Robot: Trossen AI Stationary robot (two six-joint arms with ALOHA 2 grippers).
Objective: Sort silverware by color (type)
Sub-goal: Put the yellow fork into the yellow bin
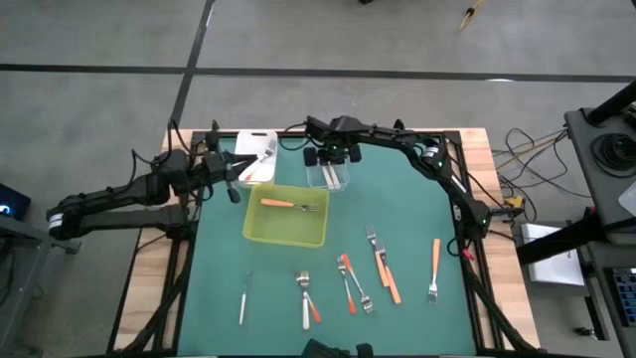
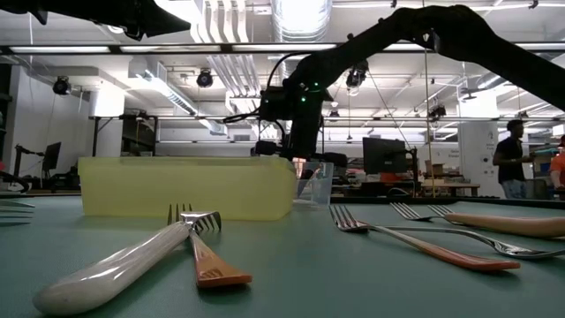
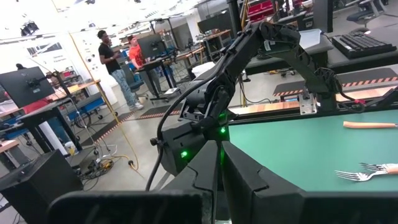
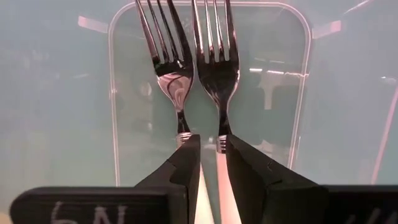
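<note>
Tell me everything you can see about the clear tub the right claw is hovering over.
The clear tub is a see-through plastic box with rounded corners, standing upright on the green table at its far side, to the right of the white tub and behind the yellow-green tray's right end. The right claw hangs directly above it, slightly parted. Two forks with shiny metal heads show over its bottom, side by side.

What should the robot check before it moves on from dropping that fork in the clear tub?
1. Right gripper over the clear tub: ok.
2. Fingers parted from the fork between them: cannot tell; a narrow gap shows.
3. Fork fully inside the tub, beside the other fork: cannot tell.
4. Left gripper shut, waiting by the white tub: ok.
5. Silverware left to sort: not ok, an orange-handled fork and others lie loose.
</note>
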